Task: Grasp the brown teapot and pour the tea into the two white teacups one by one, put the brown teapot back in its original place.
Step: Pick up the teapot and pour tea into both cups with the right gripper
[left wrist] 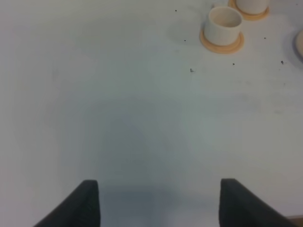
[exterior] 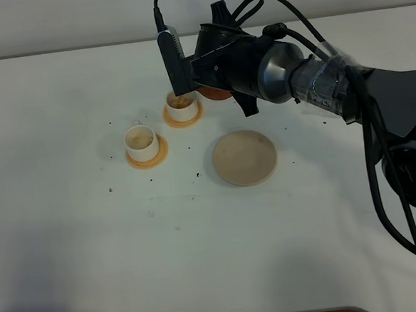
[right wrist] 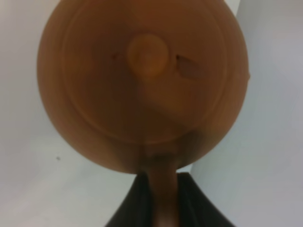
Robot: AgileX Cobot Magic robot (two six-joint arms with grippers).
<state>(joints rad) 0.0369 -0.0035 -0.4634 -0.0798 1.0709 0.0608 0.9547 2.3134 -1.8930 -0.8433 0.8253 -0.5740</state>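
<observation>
Teapot [exterior: 215,93] of brown clay in upper middle of the high view, held up and mostly hidden behind the right arm [exterior: 281,72]; only a reddish sliver showing, just right of the farther white teacup [exterior: 181,105]. From the right wrist camera, same teapot [right wrist: 142,80] lid-on and filling the view, knob at centre, loop handle pinched tight between the black fingers of the right gripper [right wrist: 161,203]. Brownish inside that farther cup, seated on an orange-tan coaster [exterior: 184,120]. Left of centre, nearer teacup [exterior: 140,141] on a second coaster [exterior: 150,161], well apart from the pot. At centre, pale beige saucer [exterior: 244,158], right of and below both cups, apart from the pot too. White table [exterior: 201,256] flecked with dark specks [exterior: 196,175]. Left gripper [left wrist: 158,203] over white tabletop, jaws spread wide, gripping nothing; nearer teacup [left wrist: 224,23] ahead of it, farther one [left wrist: 252,4] beyond.
</observation>
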